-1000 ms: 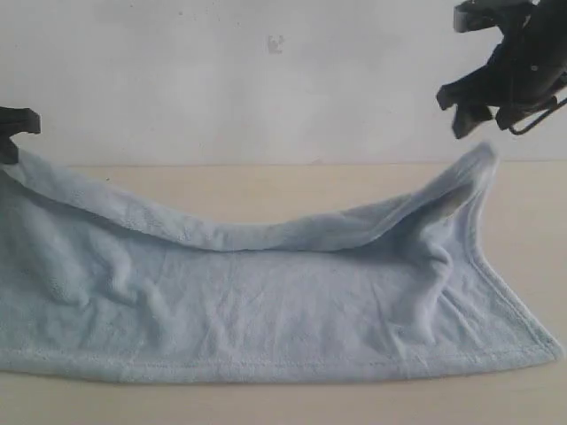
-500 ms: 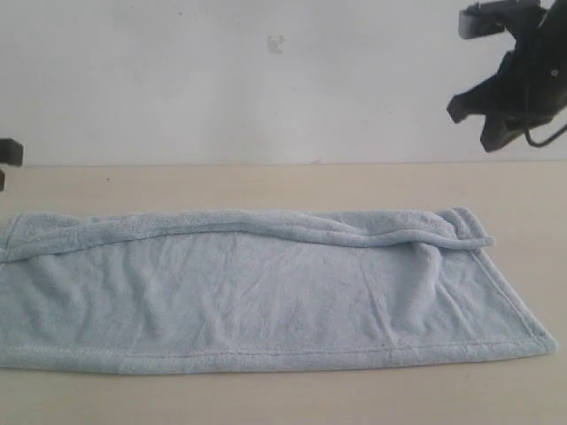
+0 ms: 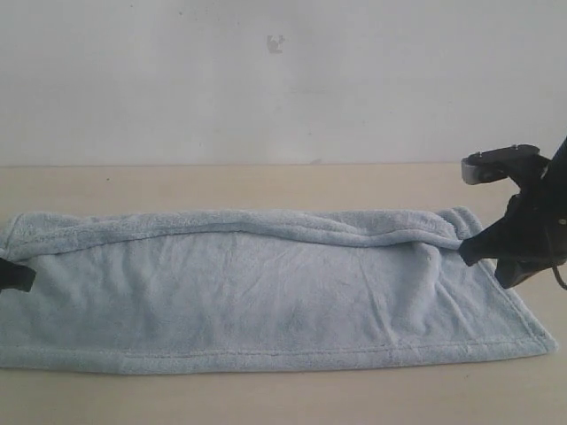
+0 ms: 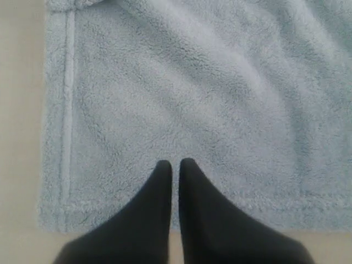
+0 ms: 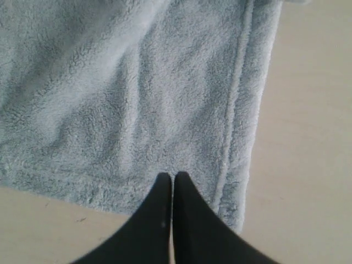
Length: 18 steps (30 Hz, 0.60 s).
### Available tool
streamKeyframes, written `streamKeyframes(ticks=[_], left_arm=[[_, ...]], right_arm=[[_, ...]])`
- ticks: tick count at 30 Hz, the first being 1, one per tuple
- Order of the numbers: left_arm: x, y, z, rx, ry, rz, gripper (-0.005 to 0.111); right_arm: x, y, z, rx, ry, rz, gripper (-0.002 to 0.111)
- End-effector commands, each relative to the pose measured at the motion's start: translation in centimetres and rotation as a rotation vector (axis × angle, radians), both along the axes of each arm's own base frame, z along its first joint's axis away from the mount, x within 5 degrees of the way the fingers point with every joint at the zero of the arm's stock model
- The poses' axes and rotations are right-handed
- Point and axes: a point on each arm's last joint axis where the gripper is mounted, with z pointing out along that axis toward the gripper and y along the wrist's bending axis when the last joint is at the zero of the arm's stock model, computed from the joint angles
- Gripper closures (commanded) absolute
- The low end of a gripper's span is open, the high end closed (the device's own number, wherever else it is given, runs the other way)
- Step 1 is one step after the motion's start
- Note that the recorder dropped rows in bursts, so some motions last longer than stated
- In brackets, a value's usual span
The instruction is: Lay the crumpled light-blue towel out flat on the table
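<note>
On the table (image 3: 266, 181), got the towel (image 3: 266, 301) laid out long-ways across nearly the whole exterior view, mostly flat. Has a rolled-over ridge along the far long edge and soft wrinkles through the middle. Near hem pretty straight, right near corner poking out to the side. Pale beige wood-look top with faint grain, showing in front of and behind the cloth. Behind that, just a plain whitish wall (image 3: 133, 88) with one small dark mark (image 3: 276, 42) up high. Down at the towel's left end, left gripper (image 4: 175, 165), barely peeking into the exterior view; jaws together with only a sliver of gap, tips over the plush just inside the hemmed corner. Low at the other end, right gripper (image 5: 173, 177), close to where the ridge runs out; jaws pressed together too, tips over the fleece beside the side hem. Can't spot any cloth pinched in either pair.
</note>
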Motion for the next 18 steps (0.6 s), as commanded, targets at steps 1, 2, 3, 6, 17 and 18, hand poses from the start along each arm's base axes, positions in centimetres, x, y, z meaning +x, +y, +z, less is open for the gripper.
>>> streamKeyframes(ticks=[1,2,3,6,17,18], left_arm=[[0.8,0.4,-1.6,0.031,-0.006,-0.030,0.103],[0.9,0.7,-2.1,0.029,0.001,-0.023,0.103],[1.1,0.9,-2.4,0.028,0.001,-0.015,0.103],[1.5,1.6,-3.2,0.028,-0.013,0.000,0.103],[1.8,2.1,-3.8,0.028,-0.033,0.013,0.103],[1.8,2.1,-4.1,0.027,-0.025,0.013,0.103]], right_arm=[[0.0,0.0,0.3,0.012,-0.024,-0.003,0.108],[0.0,0.0,0.3,0.011,-0.026,-0.001,0.108],[0.0,0.1,0.3,0.015,-0.029,-0.002,0.108],[0.1,0.2,0.4,0.031,-0.044,0.003,0.108],[0.5,0.8,-1.3,0.046,-0.006,0.038,0.108],[0.6,0.8,-1.7,0.045,0.002,0.037,0.108]])
